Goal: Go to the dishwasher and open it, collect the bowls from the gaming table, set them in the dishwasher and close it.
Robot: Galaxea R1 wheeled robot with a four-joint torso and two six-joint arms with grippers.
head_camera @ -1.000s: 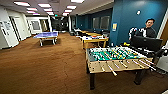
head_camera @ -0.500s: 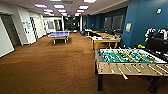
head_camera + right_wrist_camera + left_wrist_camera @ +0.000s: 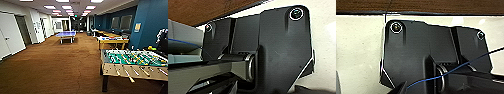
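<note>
The head view looks down a carpeted hall: a foosball table [image 3: 133, 62] close on the right, and beyond it the yellow-sided gaming table [image 3: 112, 40] by the blue wall; no bowls can be made out. Judged from this, the robot is driving. In both wrist views, I cannot tell either claw's state.
</note>
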